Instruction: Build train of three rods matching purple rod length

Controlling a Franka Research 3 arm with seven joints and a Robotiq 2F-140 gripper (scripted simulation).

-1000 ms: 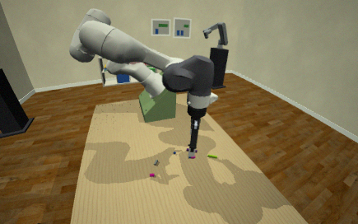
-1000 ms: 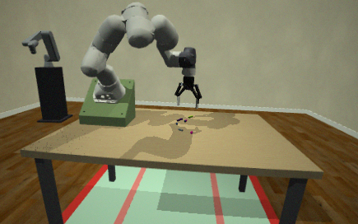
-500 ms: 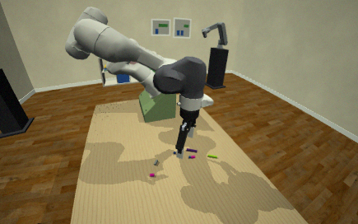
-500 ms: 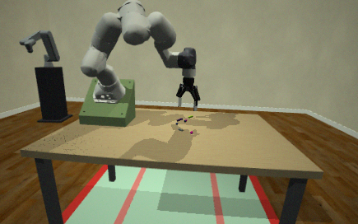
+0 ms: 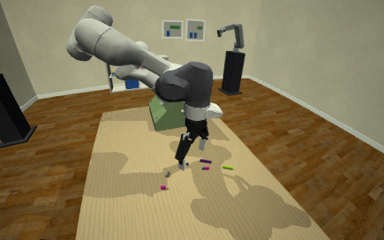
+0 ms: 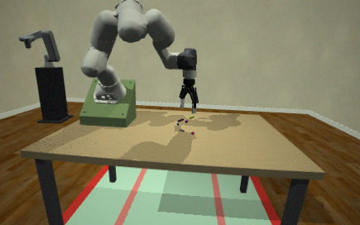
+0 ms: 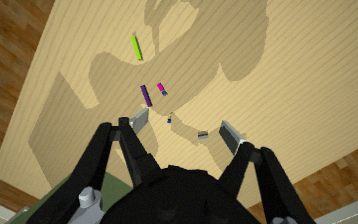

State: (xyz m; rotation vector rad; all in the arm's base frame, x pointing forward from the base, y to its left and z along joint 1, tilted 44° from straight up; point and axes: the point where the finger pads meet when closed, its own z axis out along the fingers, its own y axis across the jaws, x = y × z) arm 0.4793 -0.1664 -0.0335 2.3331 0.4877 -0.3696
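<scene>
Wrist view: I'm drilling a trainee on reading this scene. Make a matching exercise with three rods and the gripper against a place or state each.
1 lime rod
2 purple rod
3 grey rod
4 gripper

A open, empty
B next to the magenta rod
C farthest from the gripper
D close by one fingertip

Pairs: 1-C, 2-B, 3-D, 4-A.

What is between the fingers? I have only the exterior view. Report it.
Observer: Nothing. The gripper is open and holds no rod.
Operator: Name the rods by the purple one.
Observer: In the wrist view a magenta rod lies beside the purple rod, with a blue rod at its end.
Operator: Find the grey rod.
Observer: The grey rod lies alone, away from the purple one.
</scene>
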